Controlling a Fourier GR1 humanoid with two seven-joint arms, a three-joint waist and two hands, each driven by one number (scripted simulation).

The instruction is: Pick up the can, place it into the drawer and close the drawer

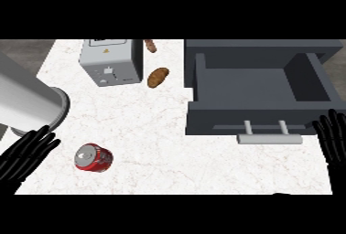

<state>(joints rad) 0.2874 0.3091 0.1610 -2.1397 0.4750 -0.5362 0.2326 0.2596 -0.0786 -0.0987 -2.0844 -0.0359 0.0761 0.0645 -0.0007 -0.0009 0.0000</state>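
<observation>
While the can (93, 158) lies untouched, both robot hands spread open

The counter (169, 151) shows pale, polished stone with faint reddish veining, smooth all over. On it the can (93, 157) looks like glossy red-painted metal with a bright silvery lid. At the back, left of centre, the toaster (110, 61) has a brushed metal look, dull grey. The drawer (260, 89) is matt dark grey, flat and unshiny, with a lighter satin metal handle (269, 137). The potato (158, 77) looks rough, matt brown. Both hands, left hand (25, 153) and right hand (335, 137), look matt black.
</observation>
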